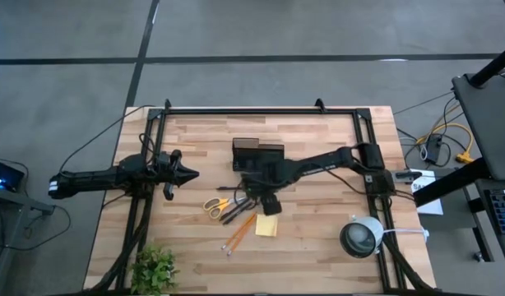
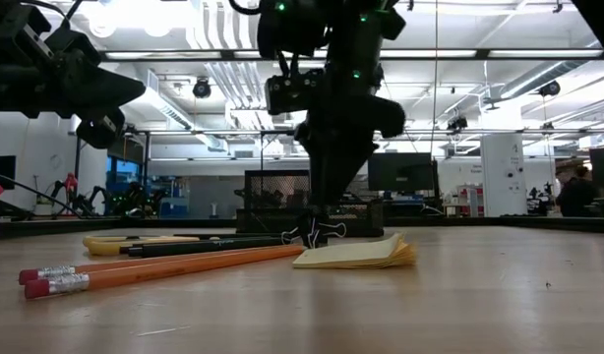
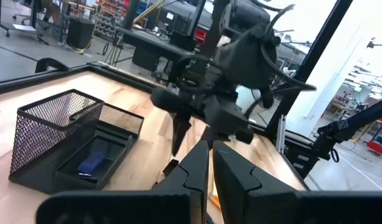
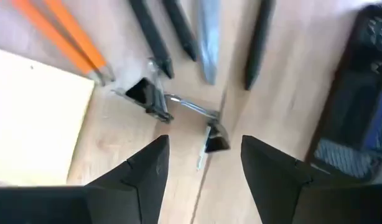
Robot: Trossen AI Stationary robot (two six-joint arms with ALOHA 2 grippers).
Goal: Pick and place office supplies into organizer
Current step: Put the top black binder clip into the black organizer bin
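Note:
The black mesh organizer [image 1: 257, 154] stands mid-table, and a small blue-purple block [image 3: 91, 163] lies in its low tray. Near of it lie yellow-handled scissors [image 1: 215, 205], dark pens [image 1: 236, 212], two orange pencils [image 1: 238, 234] and the yellow sticky pad [image 1: 266, 226]. Two small black binder clips [image 4: 147, 96] with wire handles lie on the wood beside the pencil tips. My right gripper [image 4: 203, 155] is open and points down just above the clips. My left gripper [image 1: 183, 173] hovers shut left of the organizer.
A green plant [image 1: 154, 267] sits at the near left corner and a round white-grey device [image 1: 361, 237] at the near right. A black frame [image 1: 261, 109] runs along the table's far and side edges. Bare wood lies between the left gripper and the scissors.

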